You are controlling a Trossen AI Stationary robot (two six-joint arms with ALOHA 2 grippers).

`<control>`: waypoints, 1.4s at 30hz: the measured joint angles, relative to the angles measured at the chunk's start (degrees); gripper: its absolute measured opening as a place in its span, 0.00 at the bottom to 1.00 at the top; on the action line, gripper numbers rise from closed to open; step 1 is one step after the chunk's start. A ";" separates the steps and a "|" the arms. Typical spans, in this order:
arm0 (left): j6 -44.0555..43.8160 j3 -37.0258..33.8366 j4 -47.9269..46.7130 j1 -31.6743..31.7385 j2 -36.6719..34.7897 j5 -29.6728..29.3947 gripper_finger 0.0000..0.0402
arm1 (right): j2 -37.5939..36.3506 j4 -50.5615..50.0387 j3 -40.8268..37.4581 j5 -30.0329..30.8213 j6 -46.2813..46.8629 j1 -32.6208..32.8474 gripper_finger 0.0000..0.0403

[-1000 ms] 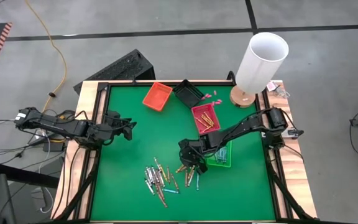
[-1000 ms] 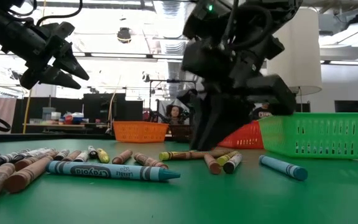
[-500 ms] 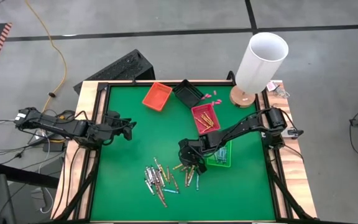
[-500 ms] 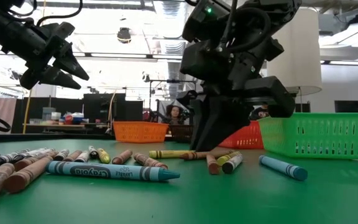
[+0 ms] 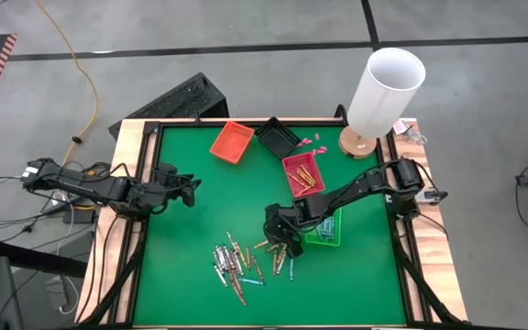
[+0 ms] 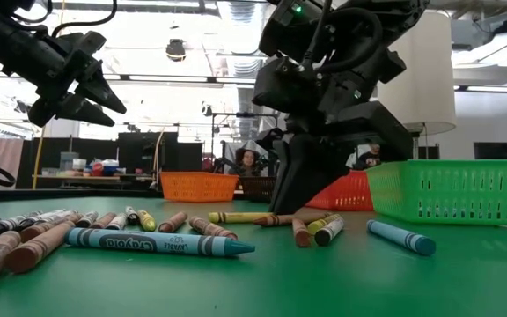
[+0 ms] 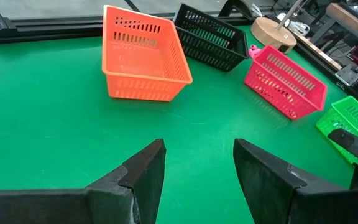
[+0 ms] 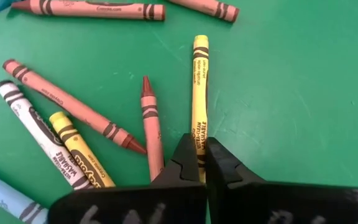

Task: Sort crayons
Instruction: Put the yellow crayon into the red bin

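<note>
Currently, step in hand: the right gripper point(image 8: 199, 163) sits low over the green table point(image 5: 191, 247), just right of centre in the high view, with its jaws closed on a yellow crayon point(image 8: 199, 87) that runs up the frame from between its fingertips in the right wrist view.
Grip certainty: the fingertips hide the crayon's near end, so the hold looks real but may be only a pinch at the tip.
Left arm: the left gripper point(image 7: 197, 168) hangs at the table's left edge, jaws apart and holding nothing, facing the trays.
Loose crayons: most of the crayons point(image 5: 232, 266) lie in a scatter at lower centre of the high view; a brown one lies nearest the low camera.
Sorted so far: the pink tray point(image 5: 302, 174) holds several crayons, and the green tray point(image 5: 330, 240) beside the right arm seems to hold some too.
Untouched trays: the orange tray point(image 7: 145, 59) and black tray point(image 7: 210, 40) at upper centre look empty.
Progress: early to middle, I judge; two trays started, the bulk of the pile left to sort.
</note>
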 joint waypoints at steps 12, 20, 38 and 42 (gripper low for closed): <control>0.35 0.00 0.00 0.00 0.00 -0.02 0.45 | -5.61 -1.05 -0.31 2.20 3.26 -0.26 0.00; 0.33 0.00 0.00 0.00 0.00 -0.02 0.45 | -10.84 -0.51 -0.17 5.41 8.59 -1.95 0.00; 0.24 0.00 0.00 0.00 0.00 -0.02 0.45 | -19.80 -13.45 -0.11 22.57 46.73 -10.32 0.01; 0.37 0.00 -0.02 0.00 0.00 -0.02 0.45 | -20.94 -20.19 -0.09 26.57 51.87 -11.78 0.01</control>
